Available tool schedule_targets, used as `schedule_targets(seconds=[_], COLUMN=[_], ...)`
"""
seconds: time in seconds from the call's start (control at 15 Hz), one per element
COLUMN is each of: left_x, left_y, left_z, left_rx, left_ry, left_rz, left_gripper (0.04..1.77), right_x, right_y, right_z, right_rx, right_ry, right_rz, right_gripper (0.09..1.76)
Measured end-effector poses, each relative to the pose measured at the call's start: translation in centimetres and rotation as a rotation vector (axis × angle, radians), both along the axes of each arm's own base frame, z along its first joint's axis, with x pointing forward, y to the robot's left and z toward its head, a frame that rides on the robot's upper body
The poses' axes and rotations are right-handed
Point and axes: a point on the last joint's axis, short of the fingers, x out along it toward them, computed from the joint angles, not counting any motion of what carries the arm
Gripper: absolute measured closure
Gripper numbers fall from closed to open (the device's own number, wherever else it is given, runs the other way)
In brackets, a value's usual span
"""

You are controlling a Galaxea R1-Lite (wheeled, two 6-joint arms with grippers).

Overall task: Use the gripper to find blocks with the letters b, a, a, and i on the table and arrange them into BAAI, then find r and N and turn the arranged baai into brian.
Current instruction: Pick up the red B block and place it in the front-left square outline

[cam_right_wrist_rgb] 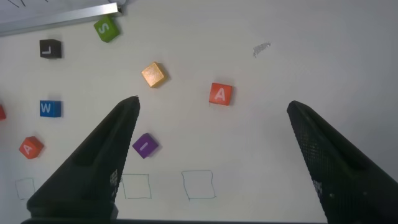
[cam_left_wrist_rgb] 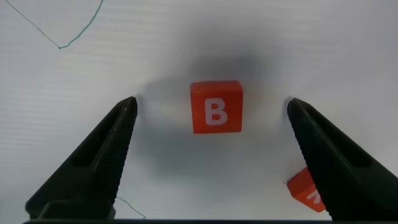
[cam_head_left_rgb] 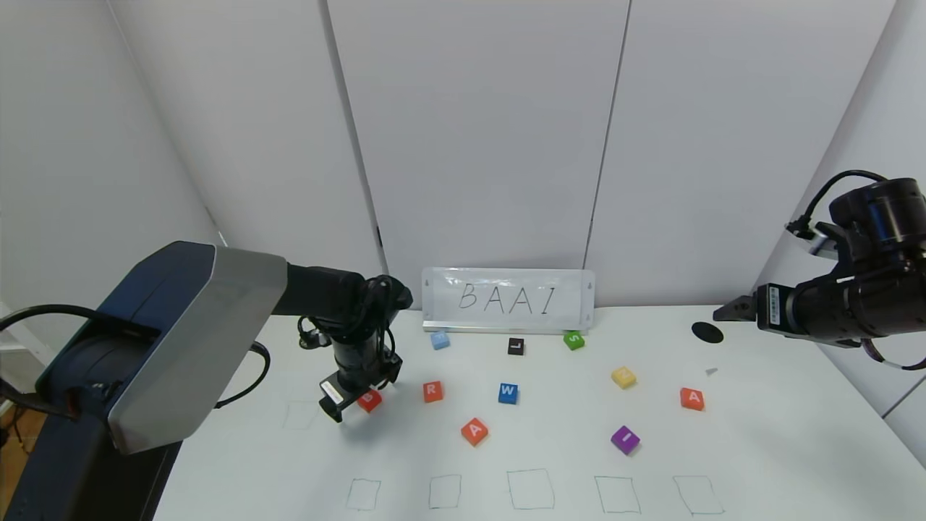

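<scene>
The orange B block [cam_head_left_rgb: 370, 400] lies on the white table [cam_head_left_rgb: 564, 463] at the left. My left gripper [cam_head_left_rgb: 346, 407] hangs just above it, open; in the left wrist view the B block [cam_left_wrist_rgb: 216, 107] sits between the spread fingers, untouched. The orange R block [cam_head_left_rgb: 432, 391] lies just right of it and shows partly in the left wrist view [cam_left_wrist_rgb: 306, 188]. One orange A block [cam_head_left_rgb: 474, 431] lies mid-table, the other A block [cam_head_left_rgb: 692, 399] at the right, with the purple I block [cam_head_left_rgb: 625, 439] between them. My right gripper [cam_head_left_rgb: 727, 311] is held high at the right, open and empty.
A white BAAI sign [cam_head_left_rgb: 508, 299] stands at the back. Blue W [cam_head_left_rgb: 508, 393], black L [cam_head_left_rgb: 515, 346], green S [cam_head_left_rgb: 574, 339], a light blue block [cam_head_left_rgb: 440, 339] and a yellow block [cam_head_left_rgb: 623, 377] lie around. Green square outlines [cam_head_left_rgb: 531, 489] run along the front. A black spot [cam_head_left_rgb: 707, 332] lies at the right.
</scene>
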Motion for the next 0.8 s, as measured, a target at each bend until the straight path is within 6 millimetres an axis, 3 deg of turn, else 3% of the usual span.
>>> schedule_targets(seconds=[0.67,0.8], left_x=[0.18,0.17], left_y=[0.01,0.03], left_z=[-0.62,-0.64], left_rx=[-0.001,-0.001], left_ry=[0.01,0.011], left_rz=[0.001,0.001], left_gripper=[0.1,0.47], right_x=[0.12,0.16], right_y=[-0.01,-0.01], right_z=[-0.16,-0.22], right_rx=[0.0,0.0], right_ry=[0.004,0.006], right_rz=[-0.001,0.0], right_gripper=[0.14,0.14])
